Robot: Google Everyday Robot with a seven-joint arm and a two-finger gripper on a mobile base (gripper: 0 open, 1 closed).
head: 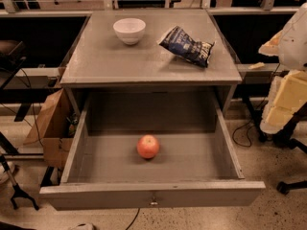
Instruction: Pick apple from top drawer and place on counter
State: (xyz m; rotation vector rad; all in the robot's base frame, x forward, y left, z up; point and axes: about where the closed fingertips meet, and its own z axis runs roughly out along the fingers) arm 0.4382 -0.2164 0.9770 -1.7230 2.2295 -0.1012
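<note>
Apple (148,146) sits by itself on the floor of the top drawer (153,195), near the middle and not touching any wall. The drawer is pulled wide open. Above it is the counter (144,61), with a white bowl (129,30) and a blue chip bag (187,45) near the back.

The gripper (283,42) is at the far right edge, up beside the counter and well away from the apple. I cannot tell if it is released or clenched.

The apple is round, so a small bump could make it roll to a corner. The drawer is deep, and the counter hangs over its back part, so the arm could hit the counter edge or a drawer wall going in. A weak hold could let the apple drop. Set down too fast, it could roll off the counter or knock the bowl or bag.
</note>
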